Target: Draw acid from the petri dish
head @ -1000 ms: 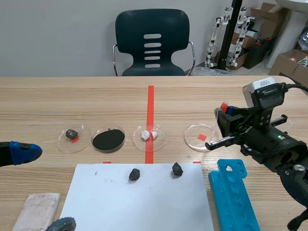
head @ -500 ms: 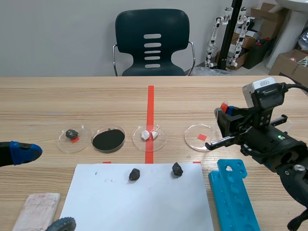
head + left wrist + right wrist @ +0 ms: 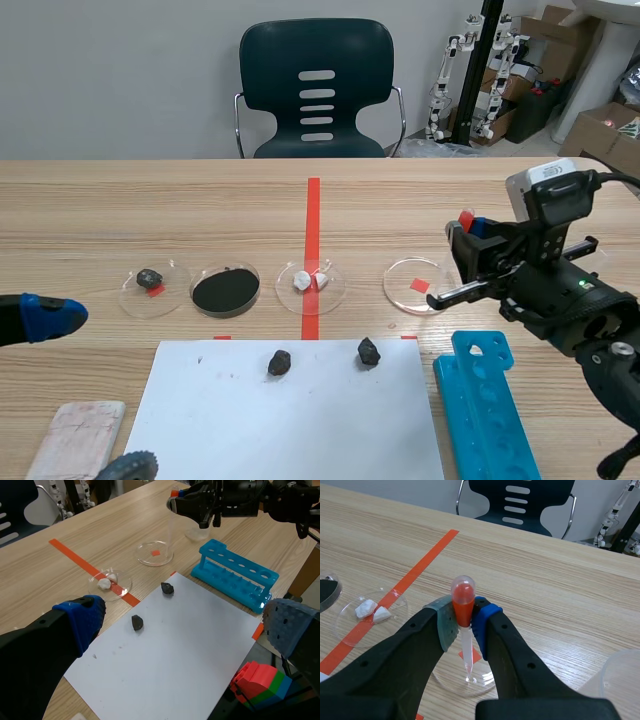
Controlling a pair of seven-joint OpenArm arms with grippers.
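Nearest us, the left claw (image 3: 182,625) hangs released, its blue-padded fingers wide apart over the near corner of a white sheet of paper (image 3: 300,420) that carries two small black stones (image 3: 279,362). It plays no part in the work. Just beside the sheet lies a bright blue plastic tube rack (image 3: 485,410).

Above and just beyond that rack, the right claw (image 3: 465,617) is clenched on a clear plastic dropper with an orange-red bulb (image 3: 462,602), holding it upright by the bulb's lower part. We judge the task to be midway. The dropper is in hand and placed, but the draw itself is not shown done, and we cannot tell whether any liquid has risen in the stem.

The shallow clear round petri dish (image 3: 457,682) sits on the wooden table (image 3: 150,210) directly under the right claw, right of the red centre line, over a small red tape square. The dropper's tip reaches down inside the dish rim, at or just above its floor. What is left, as we read it, is to fill the stem and lift it out.

Beyond the table stands a dark plastic chair (image 3: 316,90).
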